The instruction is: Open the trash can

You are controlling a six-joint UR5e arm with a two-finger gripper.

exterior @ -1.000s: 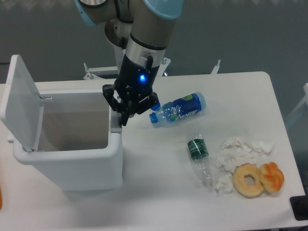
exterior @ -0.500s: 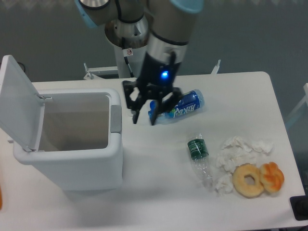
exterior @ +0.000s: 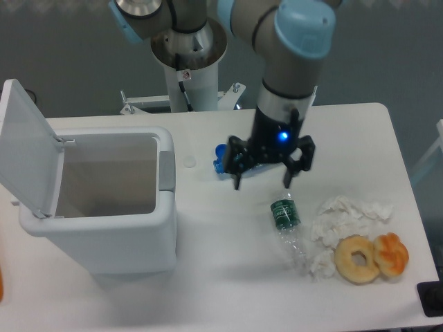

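Camera view: trash can lid up; end effector fingers spread, empty; lift clear, you avoid blue bottle.

Trash can white, grey push tab. Bench white. Arm grey with light-blue caps; gripper black, blue light. Bottle blue; crushed bottle clear, green label. Tissues white. Donuts tan, orange.

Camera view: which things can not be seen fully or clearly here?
- Blue bottle: mostly hidden behind the tool; only its cap end shows.
- Trash can: its floor inside is hidden by the front wall.
- Orange object: cut off by the left edge.
- Dark object: cut off at the bottom right corner.
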